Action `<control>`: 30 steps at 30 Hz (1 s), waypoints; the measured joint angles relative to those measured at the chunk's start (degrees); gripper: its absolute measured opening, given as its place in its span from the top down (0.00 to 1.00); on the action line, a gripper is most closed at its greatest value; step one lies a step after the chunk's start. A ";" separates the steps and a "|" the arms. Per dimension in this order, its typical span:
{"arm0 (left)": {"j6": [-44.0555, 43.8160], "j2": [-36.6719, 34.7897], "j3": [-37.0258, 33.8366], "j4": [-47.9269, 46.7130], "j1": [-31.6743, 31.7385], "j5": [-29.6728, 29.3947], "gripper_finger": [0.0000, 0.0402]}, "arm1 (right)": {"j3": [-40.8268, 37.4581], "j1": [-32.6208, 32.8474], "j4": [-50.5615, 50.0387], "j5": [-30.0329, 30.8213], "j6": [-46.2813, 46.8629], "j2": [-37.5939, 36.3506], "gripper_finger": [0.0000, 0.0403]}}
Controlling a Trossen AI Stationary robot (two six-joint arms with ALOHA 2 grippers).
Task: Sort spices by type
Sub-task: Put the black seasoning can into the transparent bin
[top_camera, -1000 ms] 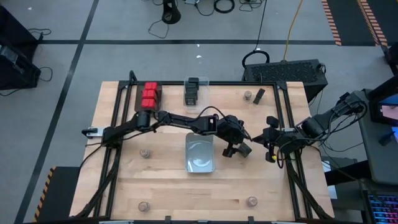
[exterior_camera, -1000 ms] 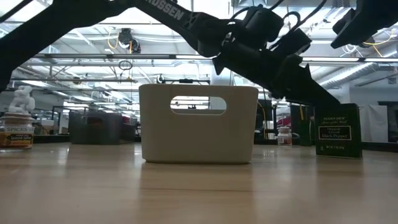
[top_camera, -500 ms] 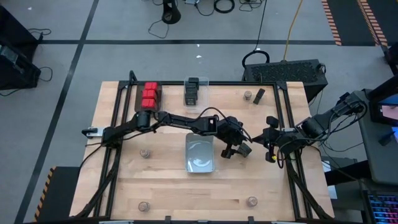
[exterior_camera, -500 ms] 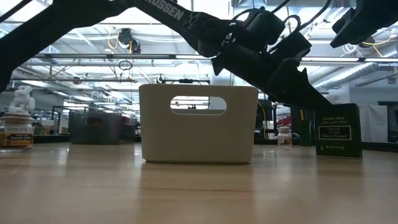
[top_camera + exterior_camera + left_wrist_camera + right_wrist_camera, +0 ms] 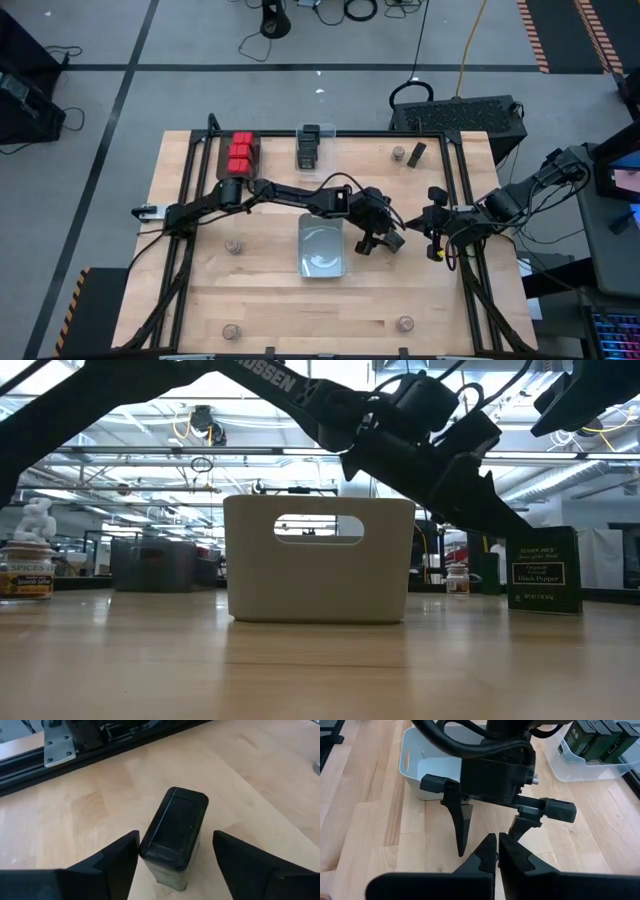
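Red boxes (image 5: 241,153): table's far-left edge. Black boxes (image 5: 308,147): clear bin (image 5: 309,163), far centre. Left gripper (image 5: 386,243): right of white bin (image 5: 320,246), fingers spread astride upright black pepper tin (image 5: 175,837), one finger touching. Right gripper (image 5: 428,222): just right, fingers pressed together, empty.

Four round jars (image 5: 398,153) stand on the surface (image 5: 280,300): one at 1 o'clock, one at 9, one at 7 and one at 5. Two black containers (image 5: 175,840) are loose, one at 3 o'clock and one at 1. There is a dark grey bin at 11 and a clear bin at 12 o'clock; one holds at least three red containers (image 5: 240,152), the other at least three black tins (image 5: 592,735). One white bin (image 5: 320,580) is in the middle.
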 joint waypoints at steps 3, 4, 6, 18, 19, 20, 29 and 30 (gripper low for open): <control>0.78 0.00 0.00 -0.11 0.01 0.02 0.40 | 0.00 0.00 0.00 0.00 0.00 0.00 1.00; 1.18 0.00 0.00 -0.21 0.02 0.02 0.41 | 0.00 0.00 0.00 0.00 -0.02 0.00 1.00; 1.28 0.00 0.00 -0.26 0.02 0.02 0.44 | 0.00 0.00 0.00 0.01 -0.22 0.00 1.00; 1.69 0.00 0.00 -0.28 0.02 0.02 0.62 | 0.00 0.00 0.02 0.00 -0.24 0.00 1.00; 1.73 -0.02 0.00 -0.28 0.02 0.02 0.63 | 0.00 0.00 0.02 0.00 -0.24 0.00 1.00; 1.74 -0.02 0.00 -0.24 0.02 0.02 0.63 | 0.00 0.00 0.02 0.00 -0.24 0.00 1.00; 1.83 -3.97 0.00 -0.14 0.25 0.04 0.63 | 0.00 0.00 0.00 0.00 -0.20 0.00 1.00; 1.84 -4.70 0.00 -0.65 0.48 0.07 0.63 | 0.00 -0.02 0.01 0.00 -0.20 0.01 1.00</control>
